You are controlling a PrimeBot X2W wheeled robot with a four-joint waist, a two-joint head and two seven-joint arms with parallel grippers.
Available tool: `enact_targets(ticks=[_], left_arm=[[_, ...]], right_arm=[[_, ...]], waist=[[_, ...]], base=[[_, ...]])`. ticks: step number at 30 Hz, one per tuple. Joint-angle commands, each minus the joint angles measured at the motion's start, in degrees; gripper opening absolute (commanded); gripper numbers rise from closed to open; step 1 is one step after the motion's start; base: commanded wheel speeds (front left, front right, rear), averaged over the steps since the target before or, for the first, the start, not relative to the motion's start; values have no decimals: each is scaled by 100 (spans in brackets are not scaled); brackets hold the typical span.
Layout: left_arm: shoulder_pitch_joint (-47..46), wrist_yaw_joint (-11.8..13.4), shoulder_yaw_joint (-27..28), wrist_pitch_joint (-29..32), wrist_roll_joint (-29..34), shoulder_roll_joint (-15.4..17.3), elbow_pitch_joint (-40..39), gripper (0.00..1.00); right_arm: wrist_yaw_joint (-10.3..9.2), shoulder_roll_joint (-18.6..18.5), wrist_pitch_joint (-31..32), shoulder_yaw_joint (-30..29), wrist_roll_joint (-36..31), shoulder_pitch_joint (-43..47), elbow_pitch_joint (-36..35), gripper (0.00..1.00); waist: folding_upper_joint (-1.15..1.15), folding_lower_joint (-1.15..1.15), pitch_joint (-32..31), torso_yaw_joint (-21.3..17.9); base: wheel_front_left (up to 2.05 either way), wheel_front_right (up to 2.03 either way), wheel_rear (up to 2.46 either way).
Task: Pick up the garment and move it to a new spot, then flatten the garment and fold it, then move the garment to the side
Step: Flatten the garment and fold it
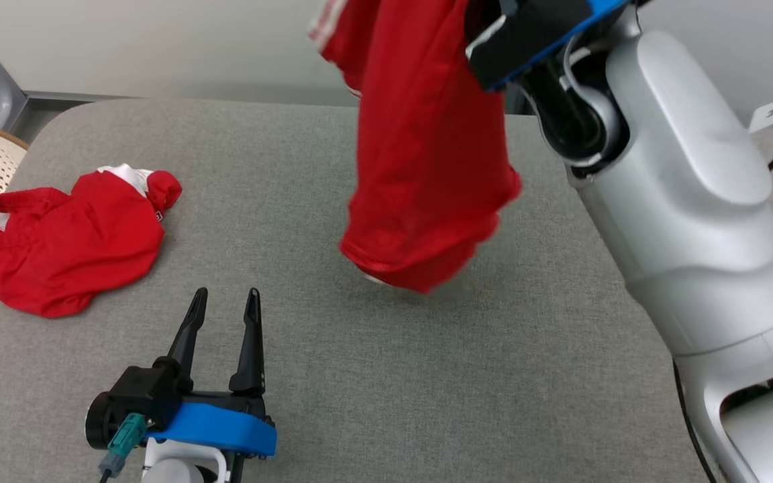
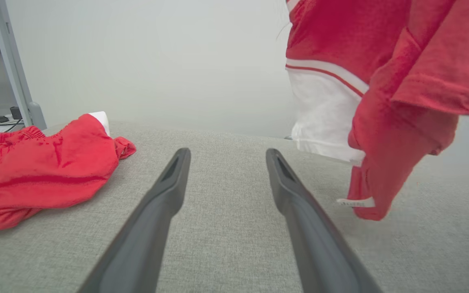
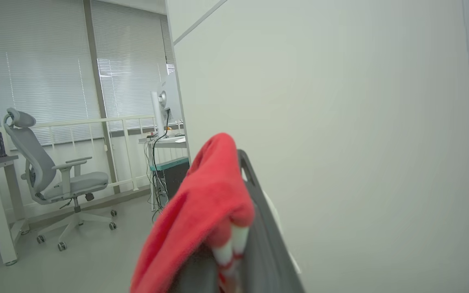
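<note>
Although the garment point(image 1: 427, 168) half hides it, right end effector point(image 3: 234, 162) grips.

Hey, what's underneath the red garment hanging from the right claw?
The grey table lies below the hanging garment; its shadow falls there. The spot behind the lowest fold is covered, so touching or not, I cannot tell.

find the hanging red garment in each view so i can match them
Head view: hanging garment at top centre, dangling over the table.
Left wrist view: hanging garment at upper right, red with a white panel.
Right wrist view: hanging garment at bottom centre, draped over the right fingers.
Shared landmark: the other garment, crumpled at the left in the head and left wrist views.
</note>
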Motion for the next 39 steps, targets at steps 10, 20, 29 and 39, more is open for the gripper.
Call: enact_targets(ticks=[10,20,29,39], left_arm=[[-116,-27,121,-17,42,-29,-72,100],[-16,-42,170,-17,90,11,-3,100],[125,-51,137,-17,97,24,38,100],[113,-62,104,-17,114,39,57,100]], right_arm=[[1,-137,-712,-614,-1325,366,1942,0],[1,-554,-617,-1534,-2884,2044,2421,0],[1,-254,488,-2139,-3513,3797,561,0],[1,-348,3443,-1802,-3128,6012,-2845,100]], waist=[[0,0,226,-238],[0,0,41,-581],[0,0,-216,-848],[0,0,-189,-930]], base=[[0,0,0],[0,0,0],[0,0,0],[0,0,0]])
